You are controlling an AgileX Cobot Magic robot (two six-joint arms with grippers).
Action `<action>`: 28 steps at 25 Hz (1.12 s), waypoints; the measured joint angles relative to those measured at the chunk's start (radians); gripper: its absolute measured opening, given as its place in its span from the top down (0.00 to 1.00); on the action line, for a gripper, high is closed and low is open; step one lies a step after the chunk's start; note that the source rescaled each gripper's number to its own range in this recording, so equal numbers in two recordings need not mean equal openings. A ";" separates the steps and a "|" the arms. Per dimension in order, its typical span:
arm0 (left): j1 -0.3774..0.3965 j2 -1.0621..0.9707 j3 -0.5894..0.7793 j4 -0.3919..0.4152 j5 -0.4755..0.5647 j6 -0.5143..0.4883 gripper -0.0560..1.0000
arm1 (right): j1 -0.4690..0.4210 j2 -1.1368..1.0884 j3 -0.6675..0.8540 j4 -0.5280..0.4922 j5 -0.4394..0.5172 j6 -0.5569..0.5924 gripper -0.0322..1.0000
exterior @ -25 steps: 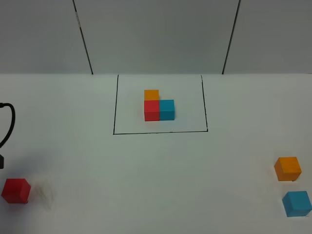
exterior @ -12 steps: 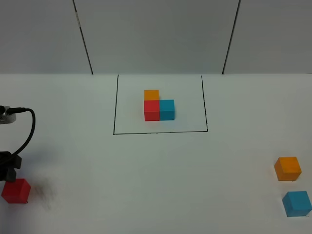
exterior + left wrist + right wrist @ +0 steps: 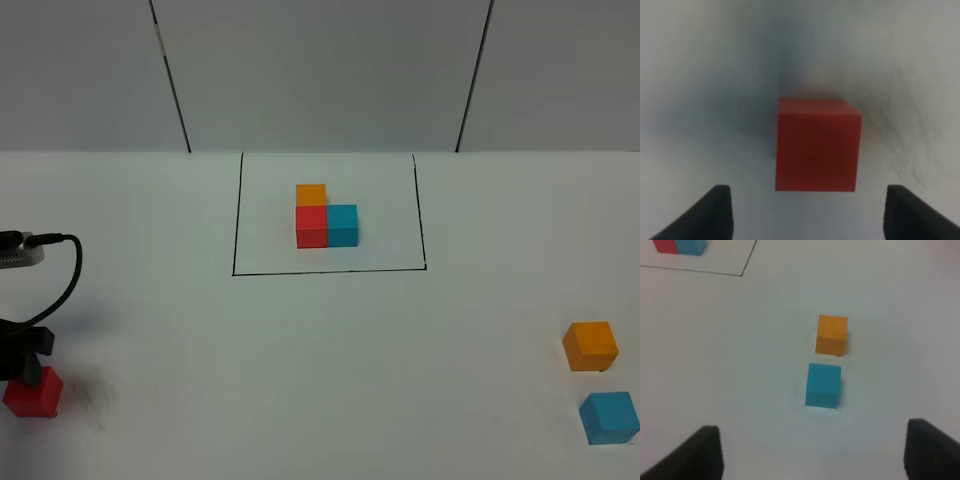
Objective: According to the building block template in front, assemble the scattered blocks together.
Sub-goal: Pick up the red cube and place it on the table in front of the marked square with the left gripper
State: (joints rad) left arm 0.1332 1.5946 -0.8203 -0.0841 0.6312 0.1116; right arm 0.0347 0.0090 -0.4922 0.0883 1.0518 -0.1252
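The building block template (image 3: pixel 325 220) is an orange, red and cyan L-shaped cluster inside a black drawn rectangle at the far middle of the table. The loose red cube (image 3: pixel 32 392) lies at the near left edge. My left gripper (image 3: pixel 18 362) hangs just over it. In the left wrist view the left gripper (image 3: pixel 810 220) is open, and the red cube (image 3: pixel 817 145) sits ahead of and between its dark fingertips (image 3: pixel 715 215), untouched. The loose orange cube (image 3: pixel 590 346) and cyan cube (image 3: pixel 609 417) lie near right. My right gripper (image 3: pixel 815 460) is open, well short of the cyan cube (image 3: pixel 823 385) and orange cube (image 3: pixel 831 334).
A black cable (image 3: pixel 62 280) loops from the left arm above the red cube. The white table (image 3: pixel 320 380) meets a grey back wall (image 3: pixel 320 70). A corner of the template and its frame line (image 3: pixel 700 271) shows in the right wrist view.
The left arm has come in from the left edge and moved down over the red cube. The cubes and the template have not moved.
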 joint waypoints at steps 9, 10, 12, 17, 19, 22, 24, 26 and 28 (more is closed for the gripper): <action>0.000 0.108 0.000 -0.016 -0.063 0.000 0.37 | 0.000 0.000 0.000 0.000 0.000 0.000 0.44; 0.000 0.118 0.000 -0.016 -0.069 0.000 0.37 | 0.000 0.000 0.000 0.000 0.000 0.000 0.44; 0.000 0.137 0.000 -0.016 -0.076 0.000 0.37 | 0.000 0.000 0.000 0.000 0.000 0.000 0.44; 0.000 0.160 0.000 -0.016 -0.090 0.001 0.37 | 0.000 0.000 0.000 0.000 0.000 0.000 0.44; 0.000 0.160 0.000 -0.016 -0.093 0.002 0.41 | 0.000 0.000 0.000 0.000 0.000 0.000 0.44; 0.000 0.160 0.000 -0.017 -0.103 0.002 0.76 | 0.000 0.000 0.000 0.000 0.000 0.000 0.44; 0.000 0.160 0.000 -0.018 -0.113 0.002 0.94 | 0.000 0.000 0.000 0.000 0.000 0.000 0.44; 0.000 0.160 0.000 -0.018 -0.119 0.002 0.94 | 0.000 0.000 0.000 0.000 0.000 0.000 0.44; -0.001 0.160 -0.014 -0.018 -0.110 0.009 0.94 | 0.000 0.000 0.000 0.000 0.000 0.000 0.44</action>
State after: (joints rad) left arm 0.1322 1.7548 -0.8338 -0.1016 0.5209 0.1203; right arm 0.0347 0.0090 -0.4922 0.0883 1.0518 -0.1252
